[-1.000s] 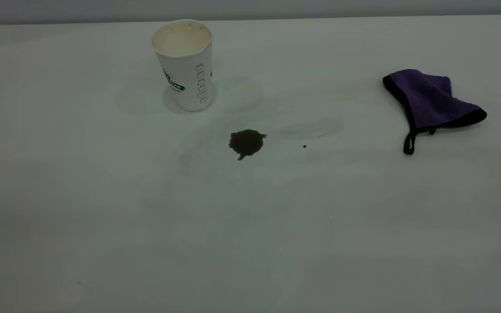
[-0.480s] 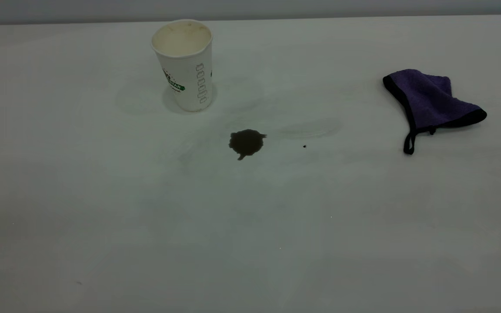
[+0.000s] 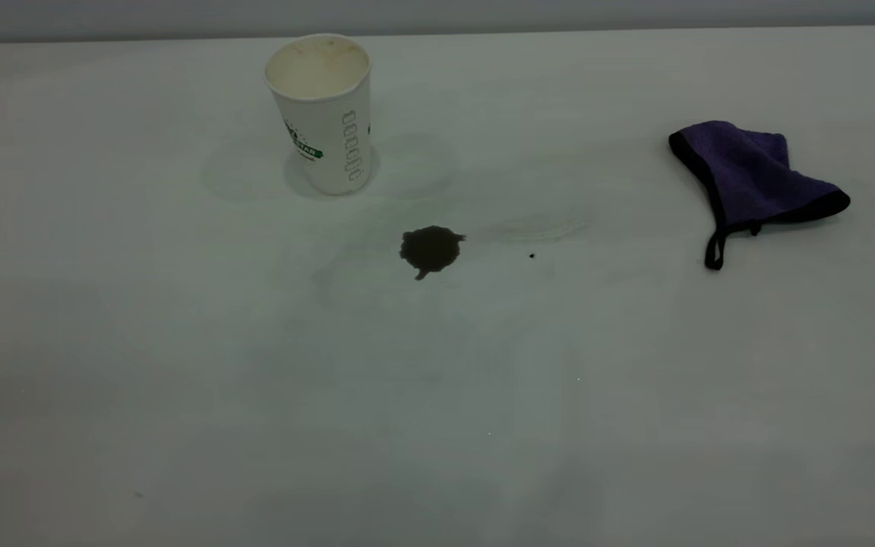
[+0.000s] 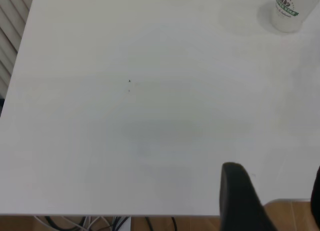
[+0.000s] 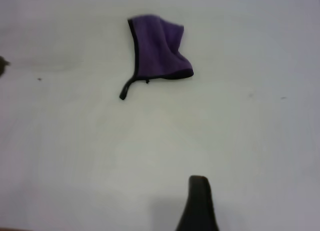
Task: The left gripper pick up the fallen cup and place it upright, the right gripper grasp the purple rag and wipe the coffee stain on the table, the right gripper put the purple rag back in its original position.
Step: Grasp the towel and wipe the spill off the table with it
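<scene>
The cup (image 3: 321,112) stands upright on the far left part of the table (image 3: 255,395), mouth open upward, its cream inside bare and its green-banded logo facing left and near. In the left wrist view its lower part (image 4: 288,12) shows at the picture's edge, well away from that arm.

The coffee stain (image 3: 431,250) lies on the tabletop near of and to the right of the cup, apart from it, a dark roundish blotch with a small tail at its near edge. A tiny black speck (image 3: 532,256) sits just to the right of the stain.

The purple rag (image 3: 753,178) lies crumpled at the far right, well apart from the stain, its black loop (image 3: 715,251) trailing toward the near side.

Neither arm appears in the exterior view. The left gripper's dark finger (image 4: 240,198) hangs over the table's near edge, and I cannot tell how its fingers stand. Only one dark finger (image 5: 198,205) of the right gripper shows, near of the rag (image 5: 157,51) and clear of it, so its spread cannot be told either.
</scene>
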Controlling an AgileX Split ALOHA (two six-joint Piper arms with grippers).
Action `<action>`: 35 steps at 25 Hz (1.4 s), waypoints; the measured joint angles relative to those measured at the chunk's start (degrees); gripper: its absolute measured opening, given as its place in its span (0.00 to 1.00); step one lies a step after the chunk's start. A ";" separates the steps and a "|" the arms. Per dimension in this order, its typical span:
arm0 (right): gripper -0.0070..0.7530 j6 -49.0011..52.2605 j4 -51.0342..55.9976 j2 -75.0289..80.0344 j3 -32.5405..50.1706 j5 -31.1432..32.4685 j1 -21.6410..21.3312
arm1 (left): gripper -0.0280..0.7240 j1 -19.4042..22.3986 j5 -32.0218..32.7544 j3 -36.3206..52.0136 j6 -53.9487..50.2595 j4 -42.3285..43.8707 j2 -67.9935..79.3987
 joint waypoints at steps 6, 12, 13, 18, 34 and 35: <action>0.93 -2.20 0.85 26.34 -4.44 -12.58 0.00 | 0.59 0.00 0.00 0.00 0.00 0.00 0.00; 0.93 -7.80 5.30 50.34 -11.60 -20.05 1.16 | 0.59 0.00 0.00 0.00 0.04 0.00 0.00; 0.94 -8.58 5.51 53.47 -13.10 -20.67 1.79 | 0.59 0.00 0.00 0.00 0.04 0.00 0.00; 0.97 -10.01 5.66 70.85 -24.93 -21.12 3.95 | 0.59 0.00 0.00 0.00 0.04 0.00 0.00; 0.96 -12.93 3.46 96.47 -45.72 -22.42 4.59 | 0.59 0.00 0.05 0.00 0.04 0.00 0.00; 0.96 -12.93 2.85 97.03 -46.13 -23.27 4.59 | 0.59 0.00 0.05 0.00 0.04 0.00 0.00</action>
